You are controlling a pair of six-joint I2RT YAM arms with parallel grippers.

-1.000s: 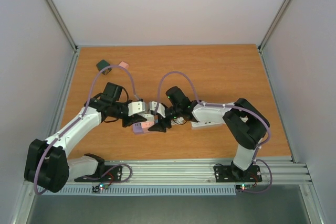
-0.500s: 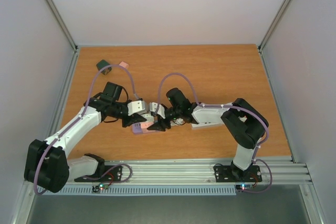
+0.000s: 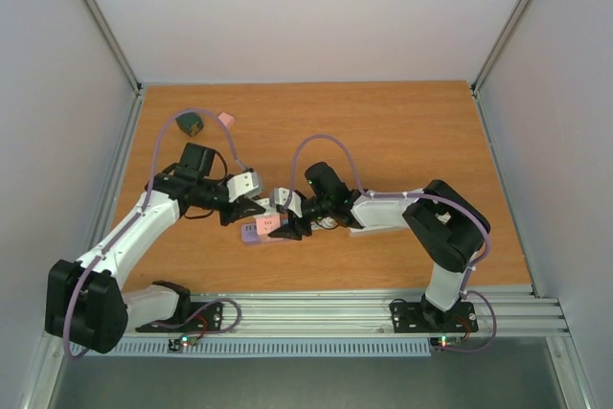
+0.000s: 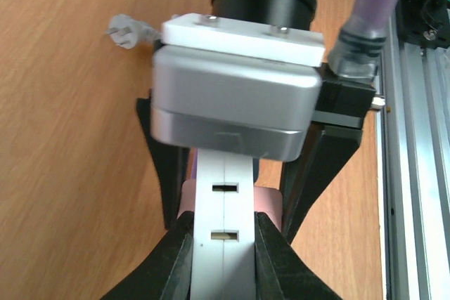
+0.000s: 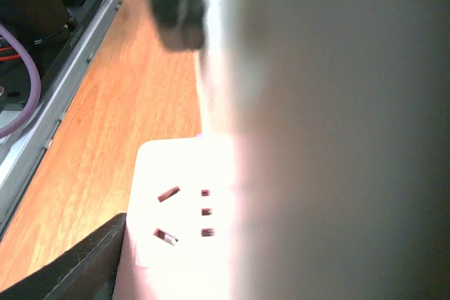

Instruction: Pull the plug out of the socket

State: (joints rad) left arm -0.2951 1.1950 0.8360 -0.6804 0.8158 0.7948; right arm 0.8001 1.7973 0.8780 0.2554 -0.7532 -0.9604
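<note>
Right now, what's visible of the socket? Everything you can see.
The socket is a small plastic block, pink and lilac. One face shows slanted and straight slots, all empty. It sits front-centre over the table. The left claw pinches the slotted white plug; the right claw straddles the socket. Lifted or resting: unclear.

Green block point(image 3: 192, 124) and pink block point(image 3: 226, 119) sitting just apart at table's point(image 3: 412, 141) far-left corner; metal rail point(image 3: 326, 311) running along near edge; grey walls point(image 3: 287, 7) standing round.
</note>
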